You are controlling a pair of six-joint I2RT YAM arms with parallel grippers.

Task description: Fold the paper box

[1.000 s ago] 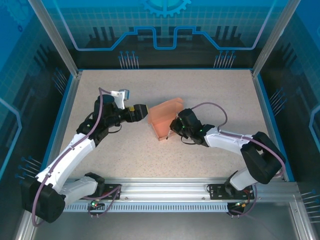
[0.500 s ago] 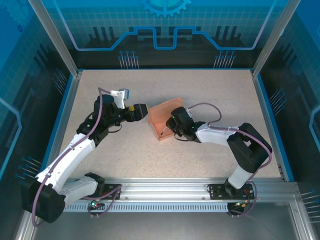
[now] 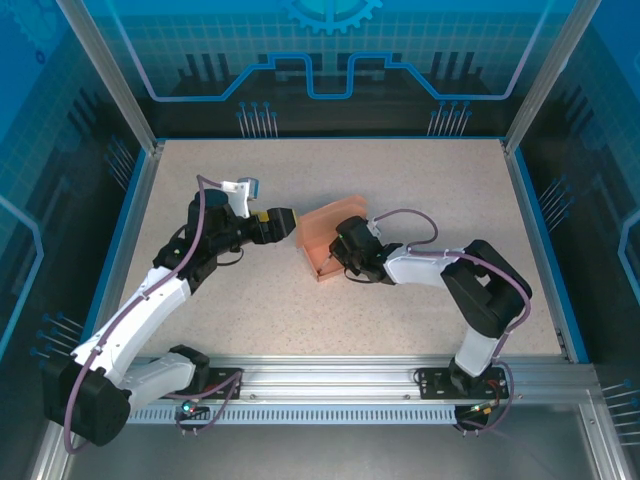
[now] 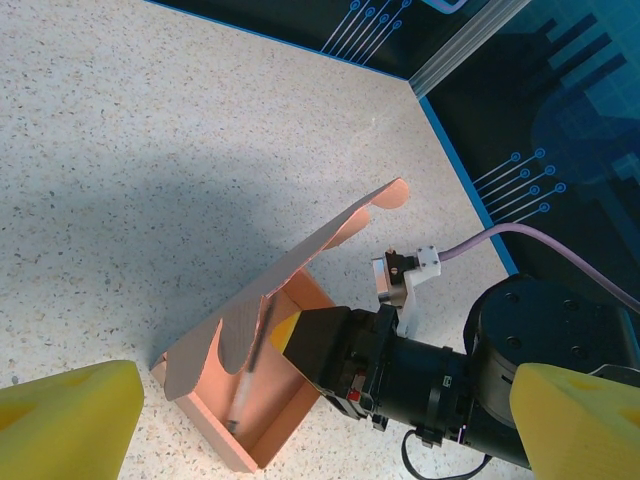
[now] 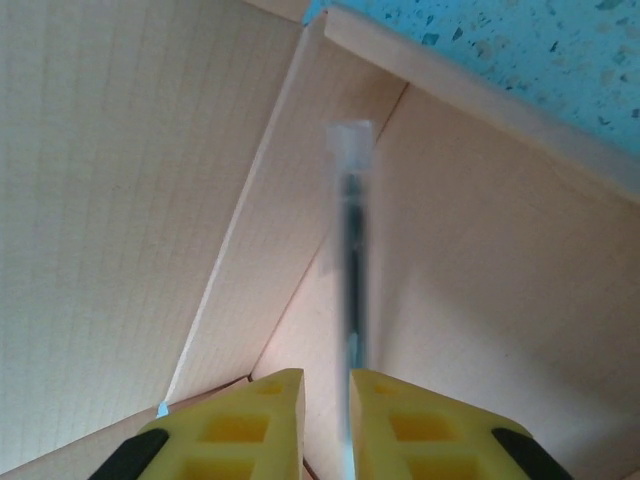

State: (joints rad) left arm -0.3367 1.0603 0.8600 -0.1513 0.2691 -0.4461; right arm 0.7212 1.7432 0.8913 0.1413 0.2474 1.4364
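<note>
Scene: I am two white and black robot arms over a speckled beige counter [image 3: 400,180], seen from above.
Paper box: a salmon-orange thin card box [image 3: 322,232] sits on the counter just left of centre in the overhead frame, between my two hands.
Box shape: the shallow tray has its walls standing. One large flap [image 4: 310,245] with a rounded tab rises at a slant above it, so the box is open.
Right hand: my right hand [image 5: 326,385] reaches into the tray. Its yellow fingers are almost together, with only a narrow gap. A thin dark stick [image 5: 350,270] runs up from that gap along one finger. I cannot tell whether it is gripped or just released.
Left hand: my left hand [image 3: 283,221] is spread wide and holds nothing. It sits just beside the box's left edge.
Done, as I judge it: the tray is formed.
Left to do, as I judge it: lower the raised flap and tuck in its tab.
</note>
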